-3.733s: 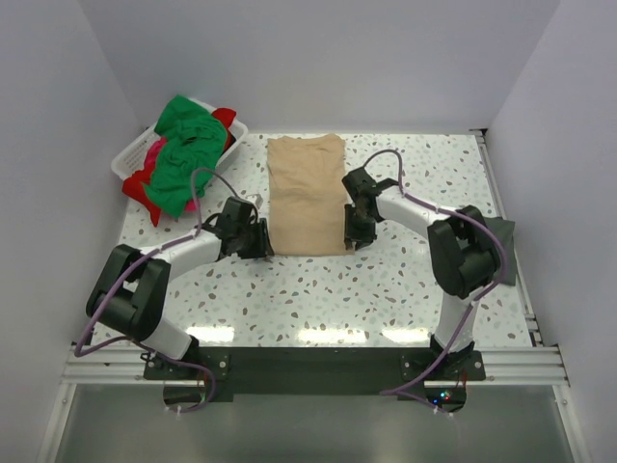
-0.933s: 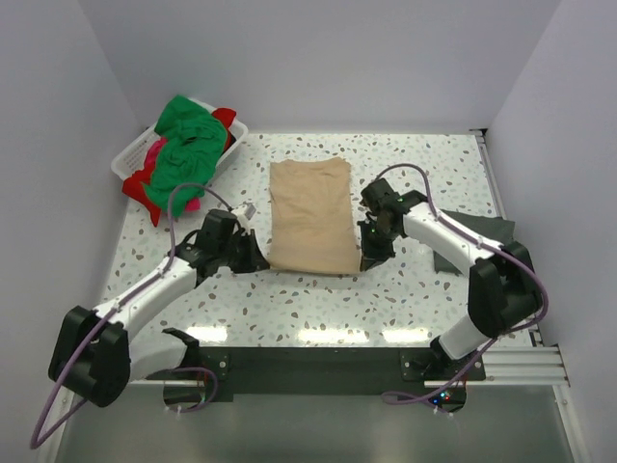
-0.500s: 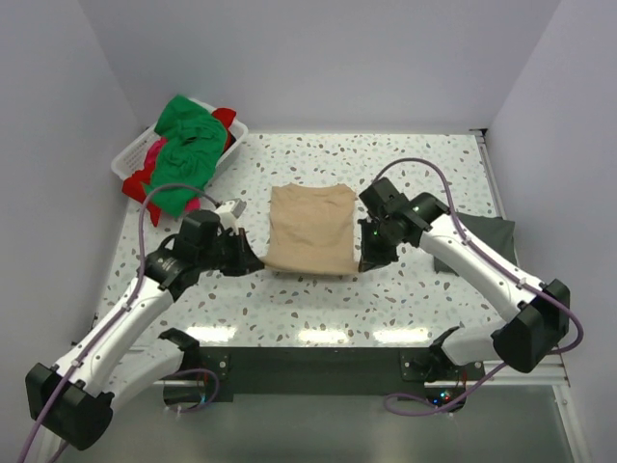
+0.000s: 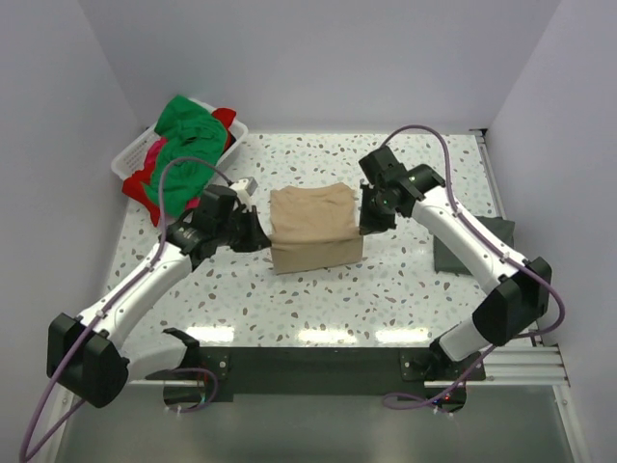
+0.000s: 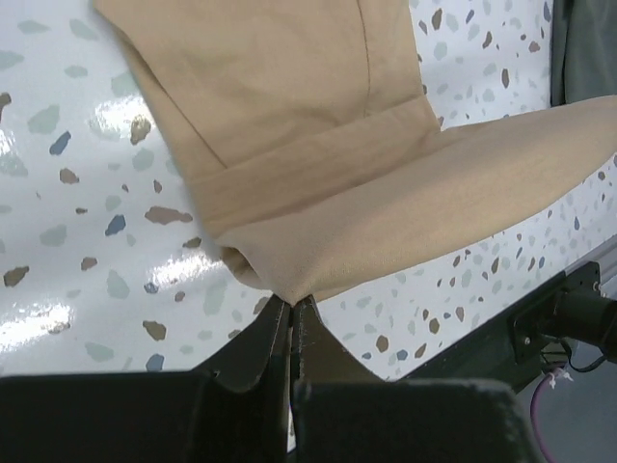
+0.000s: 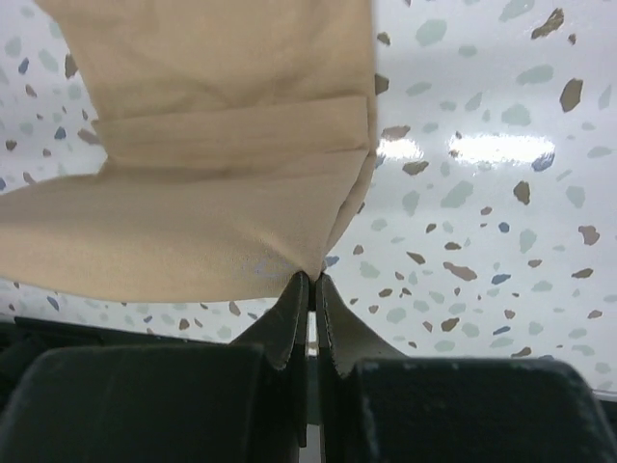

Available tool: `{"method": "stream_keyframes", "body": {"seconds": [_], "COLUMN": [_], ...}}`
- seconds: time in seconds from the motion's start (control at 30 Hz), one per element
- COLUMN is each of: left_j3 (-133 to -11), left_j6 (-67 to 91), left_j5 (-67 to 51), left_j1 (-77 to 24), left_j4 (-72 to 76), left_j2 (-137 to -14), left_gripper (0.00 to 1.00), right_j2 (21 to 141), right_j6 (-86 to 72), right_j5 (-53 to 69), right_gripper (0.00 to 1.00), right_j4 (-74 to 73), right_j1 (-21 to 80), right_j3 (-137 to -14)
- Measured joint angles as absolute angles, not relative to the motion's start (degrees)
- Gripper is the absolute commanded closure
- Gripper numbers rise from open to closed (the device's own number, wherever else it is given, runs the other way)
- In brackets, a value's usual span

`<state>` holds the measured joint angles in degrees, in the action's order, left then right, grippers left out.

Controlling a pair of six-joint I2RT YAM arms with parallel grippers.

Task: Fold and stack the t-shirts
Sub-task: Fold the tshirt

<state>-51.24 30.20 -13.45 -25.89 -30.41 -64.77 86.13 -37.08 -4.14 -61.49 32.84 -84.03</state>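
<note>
The tan t-shirt (image 4: 313, 224) lies in the middle of the table, its near part raised and doubled back over the rest. My left gripper (image 4: 260, 237) is shut on its left corner, and the cloth bunches at the tips (image 5: 291, 301). My right gripper (image 4: 363, 225) is shut on the right corner (image 6: 311, 278). The fabric hangs between the two in a sagging fold (image 5: 405, 222). A dark grey t-shirt (image 4: 470, 249) lies at the right edge, partly behind the right arm. Green (image 4: 181, 143), red (image 4: 141, 187) and pink (image 4: 154, 150) t-shirts are heaped at the back left.
A white plastic basket (image 4: 127, 160) at the back left holds the heap of coloured shirts, which spill over its near side. White walls close in the speckled table (image 4: 318, 299) on three sides. The arm bases stand on the near rail.
Both grippers have lifted the tan shirt's near edge, so the shirt now looks shorter and doubled. Both arms have risen.
</note>
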Motion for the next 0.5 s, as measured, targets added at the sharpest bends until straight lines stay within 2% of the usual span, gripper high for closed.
{"method": "stream_keyframes", "body": {"seconds": [0.5], "left_j3": [-58.57], "left_j6": [29.3], "left_j5": [-17.23], "left_j1": [-18.55], "left_j4": [-19.22], "left_j2": [-79.64], "left_gripper": [1.0], "right_j2": [105.16], "right_j6": [-30.68], "right_j5": [-4.82], "right_gripper": [1.0], "right_j4": [-59.05], "right_j1": [25.04], "right_j3": [-104.22]}}
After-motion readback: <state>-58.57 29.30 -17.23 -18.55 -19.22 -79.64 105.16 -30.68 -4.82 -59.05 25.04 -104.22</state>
